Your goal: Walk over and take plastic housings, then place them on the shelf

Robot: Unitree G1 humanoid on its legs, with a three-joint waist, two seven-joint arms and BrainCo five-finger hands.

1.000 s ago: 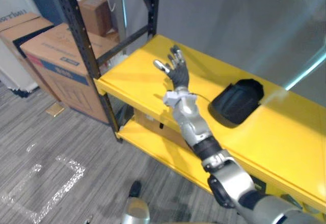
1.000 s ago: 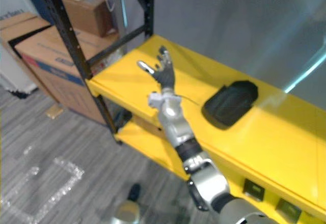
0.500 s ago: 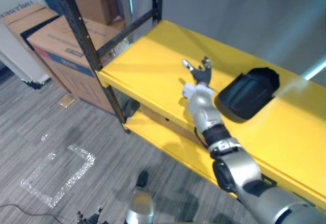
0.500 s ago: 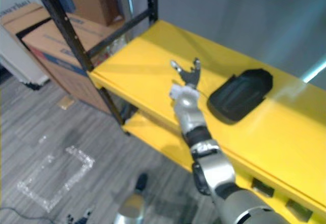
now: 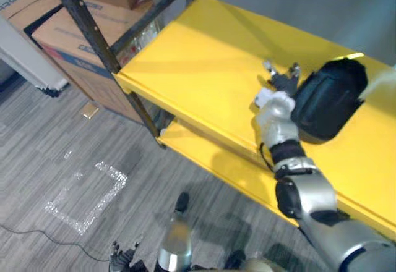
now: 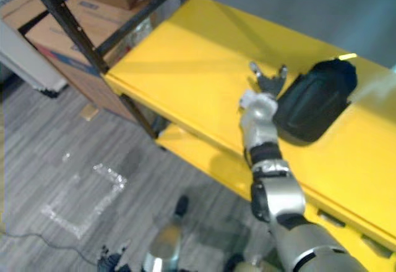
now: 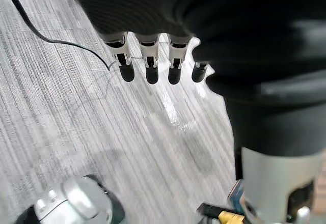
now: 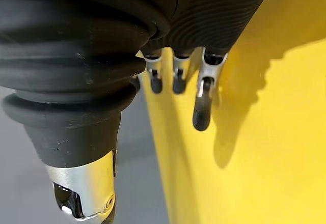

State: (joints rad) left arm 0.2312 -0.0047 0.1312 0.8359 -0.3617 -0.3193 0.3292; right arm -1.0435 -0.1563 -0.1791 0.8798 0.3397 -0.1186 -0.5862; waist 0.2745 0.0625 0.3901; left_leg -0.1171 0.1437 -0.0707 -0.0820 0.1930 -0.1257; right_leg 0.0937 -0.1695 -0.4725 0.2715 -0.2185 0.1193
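Observation:
A black plastic housing point(image 5: 328, 99) lies on the yellow top shelf board point(image 5: 204, 62), toward its right part. My right hand point(image 5: 281, 80) is stretched out over the board, open, its fingers spread right at the housing's left edge; I cannot tell whether they touch it. The right wrist view has its straight fingers point(image 8: 201, 102) just above the yellow surface, holding nothing. My left hand point(image 7: 147, 61) hangs low over the grey floor with relaxed fingers and nothing in it.
A black upright post point(image 5: 93, 43) and a cross brace frame the shelf's left end. A lower yellow board point(image 5: 210, 154) sits beneath. Cardboard boxes point(image 5: 68, 25) stand on the floor to the left. A taped rectangle point(image 5: 86, 198) marks the floor.
The camera has shifted. My right hand has moved rightward across the shelf, from well left of the housing to its left edge, staying open.

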